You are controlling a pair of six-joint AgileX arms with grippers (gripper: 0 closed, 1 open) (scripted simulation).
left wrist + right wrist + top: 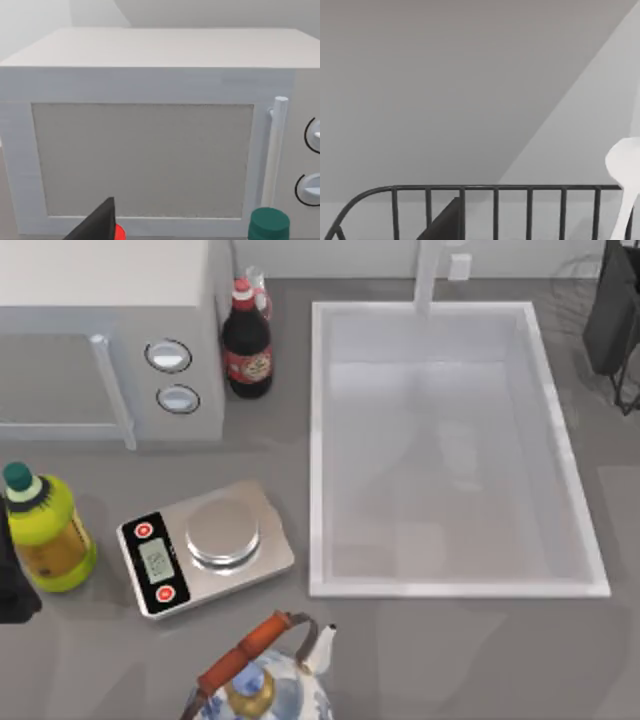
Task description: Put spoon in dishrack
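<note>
Right arm is sitting at the desk's far right corner over the dishrack (495, 210), whose dark wire rail is crossing the right wrist view; the white spoon (625, 185) is hanging bowl-up just beside that rail, and whether the fingers are pinching it cannot be told. Left arm is idling at the desk's left edge beside the green-capped bottle (45, 530), facing the microwave (150, 150), finger state indeterminable

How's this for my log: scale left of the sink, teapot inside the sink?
Wrong on the teapot: it stands on the counter by the scale, outside the sink, as the top view shows. The scale is left of the sink.
</note>
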